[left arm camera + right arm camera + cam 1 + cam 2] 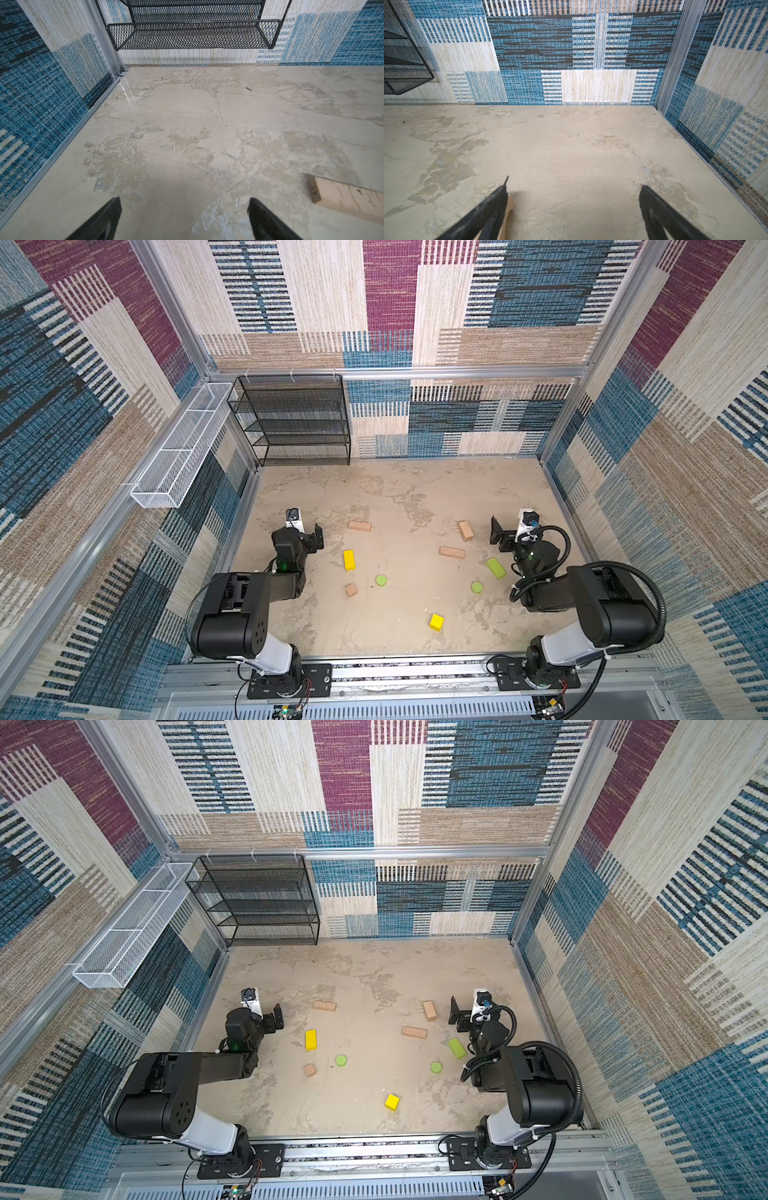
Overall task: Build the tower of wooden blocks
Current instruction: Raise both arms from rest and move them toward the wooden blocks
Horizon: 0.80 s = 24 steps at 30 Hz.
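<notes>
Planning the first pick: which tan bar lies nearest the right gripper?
The tan bar farthest right in both top views, pointing away from the robot, right beside the right gripper. The other two lie crosswise, farther left.

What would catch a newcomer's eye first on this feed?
The bright pieces lying loose on the beige table stand out first: a yellow bar left of centre, a yellow cube near the front and a lime green bar on the right, none of them stacked. Next come the left end effector and right end effector, poised at either side, both open and empty.
</notes>
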Each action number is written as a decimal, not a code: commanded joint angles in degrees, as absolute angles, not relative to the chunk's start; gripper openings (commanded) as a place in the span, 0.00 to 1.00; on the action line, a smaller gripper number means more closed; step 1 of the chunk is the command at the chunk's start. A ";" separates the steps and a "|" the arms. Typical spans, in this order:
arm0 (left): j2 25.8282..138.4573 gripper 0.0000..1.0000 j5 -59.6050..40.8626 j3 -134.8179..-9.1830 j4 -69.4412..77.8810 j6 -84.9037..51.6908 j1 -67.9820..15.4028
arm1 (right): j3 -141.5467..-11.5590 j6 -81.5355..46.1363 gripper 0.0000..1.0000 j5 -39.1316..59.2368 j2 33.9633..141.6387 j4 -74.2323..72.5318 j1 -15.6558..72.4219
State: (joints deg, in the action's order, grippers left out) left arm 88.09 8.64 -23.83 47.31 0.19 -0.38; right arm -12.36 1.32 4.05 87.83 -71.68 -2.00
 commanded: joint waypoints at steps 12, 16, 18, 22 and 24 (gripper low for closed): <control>68.18 0.84 9.70 -30.27 22.35 -3.19 -1.43 | -23.59 -3.50 0.99 0.83 80.04 -43.59 -1.81; 64.34 0.74 9.01 -37.42 9.96 -4.34 -4.25 | -27.31 -6.22 0.86 -3.29 76.46 -31.83 0.19; 63.40 0.72 10.96 -41.59 3.35 -5.14 -7.32 | -28.91 -7.25 0.85 -7.42 73.66 -26.07 2.99; 63.26 0.72 15.40 -48.19 -4.39 -6.34 -13.91 | -30.52 -8.98 0.86 -12.19 68.65 -17.90 9.73; 64.14 0.72 16.58 -50.47 -6.52 -6.94 -17.05 | -31.81 -11.98 0.86 -13.46 66.92 -12.40 12.29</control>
